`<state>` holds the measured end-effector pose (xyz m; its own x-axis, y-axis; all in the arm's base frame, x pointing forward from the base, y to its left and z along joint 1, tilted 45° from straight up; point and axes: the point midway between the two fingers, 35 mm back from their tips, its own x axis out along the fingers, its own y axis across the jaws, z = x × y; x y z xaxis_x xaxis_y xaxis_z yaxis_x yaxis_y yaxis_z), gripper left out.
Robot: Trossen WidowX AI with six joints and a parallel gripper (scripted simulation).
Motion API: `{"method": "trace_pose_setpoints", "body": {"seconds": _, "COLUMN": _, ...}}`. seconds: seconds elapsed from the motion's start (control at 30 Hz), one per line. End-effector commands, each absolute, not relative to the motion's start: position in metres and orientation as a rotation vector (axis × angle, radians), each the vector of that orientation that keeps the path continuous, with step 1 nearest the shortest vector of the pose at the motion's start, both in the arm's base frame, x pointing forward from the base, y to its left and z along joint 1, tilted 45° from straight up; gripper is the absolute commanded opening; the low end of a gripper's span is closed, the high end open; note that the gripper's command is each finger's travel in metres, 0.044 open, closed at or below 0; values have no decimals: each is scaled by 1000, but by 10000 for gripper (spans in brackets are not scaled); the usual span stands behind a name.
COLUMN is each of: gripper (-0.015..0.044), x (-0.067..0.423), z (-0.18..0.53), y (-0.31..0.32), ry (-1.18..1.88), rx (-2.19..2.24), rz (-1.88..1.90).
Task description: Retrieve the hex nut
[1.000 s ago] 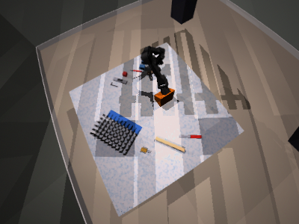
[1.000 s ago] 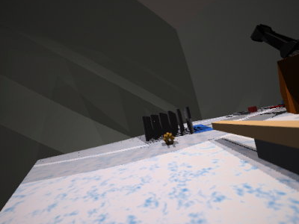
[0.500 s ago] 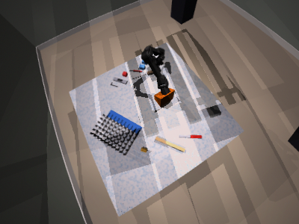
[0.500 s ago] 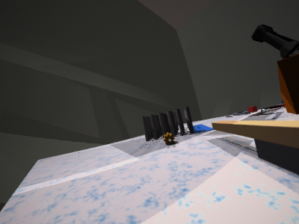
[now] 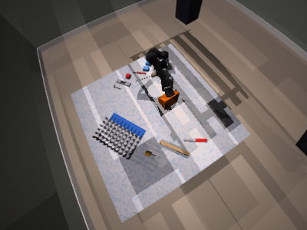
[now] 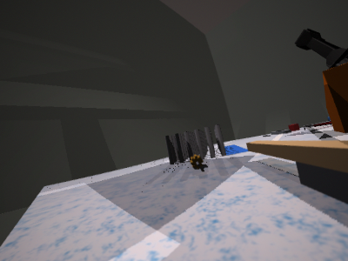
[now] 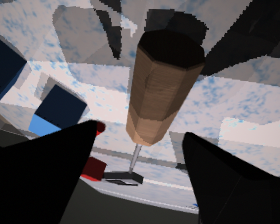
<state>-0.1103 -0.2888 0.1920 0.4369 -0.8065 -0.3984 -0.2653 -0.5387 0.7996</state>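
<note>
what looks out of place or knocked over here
No spacers look toppled. One oddity: a small brass piece lies alone just outside them, on a grey patch, not on the blue strip.

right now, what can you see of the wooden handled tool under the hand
The wooden handled tool has a thick, faceted tan handle with a dark butt end. A thin grey metal shank runs from it toward a separate small dark piece beyond the tip, beside a red block. It appears to lie on the speckled mat. It sits between the fingers of the open hand, with a gap on each side, so nothing grips it.
</note>
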Motion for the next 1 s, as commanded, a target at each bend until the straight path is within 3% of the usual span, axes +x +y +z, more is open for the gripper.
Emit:
{"method": "trace_pose_setpoints", "body": {"seconds": 0.0, "gripper": 280, "x": -110, "z": 184, "y": -293, "ry": -898, "rx": 2049, "rz": -1054}}
{"method": "trace_pose_setpoints", "body": {"seconds": 0.63, "gripper": 280, "x": -109, "z": 165, "y": -313, "ry": -906, "rx": 2048, "rz": -1047}}
{"method": "trace_pose_setpoints", "body": {"seconds": 0.97, "gripper": 213, "x": -109, "z": 165, "y": -313, "ry": -906, "rx": 2048, "rz": -1047}}
